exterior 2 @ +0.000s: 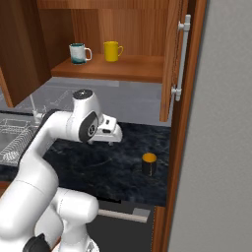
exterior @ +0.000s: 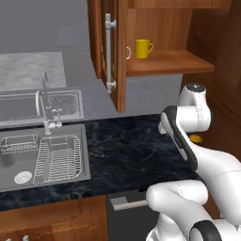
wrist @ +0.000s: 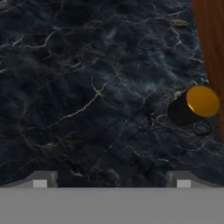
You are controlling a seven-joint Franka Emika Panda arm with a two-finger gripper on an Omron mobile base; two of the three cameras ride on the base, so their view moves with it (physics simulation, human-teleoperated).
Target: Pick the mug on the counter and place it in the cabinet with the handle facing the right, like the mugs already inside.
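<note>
Your gripper (wrist: pixel 112 179) hangs above the black marble worktop (exterior 2: pixel 108 167) with its jaws spread wide and nothing between them; the two finger tips (wrist: pixel 40 180) sit far apart at the bottom of the hand view. The black mug (exterior 2: pixel 149 164) you are after stands upright on the worktop near its right end, close to the tall wooden panel there and not far from the front edge. In the hand view the mug (wrist: pixel 192 107) lies off to the right of the gripper, well apart from it, with its handle (wrist: pixel 201 127) showing as a small dark loop beside its base. Up in the open cabinet (exterior 2: pixel 172 59), you can see the yellow mug (exterior 2: pixel 112 50) and the white mug (exterior 2: pixel 78 53) side by side on the shelf (exterior 2: pixel 128 71), handles pointing right.
</note>
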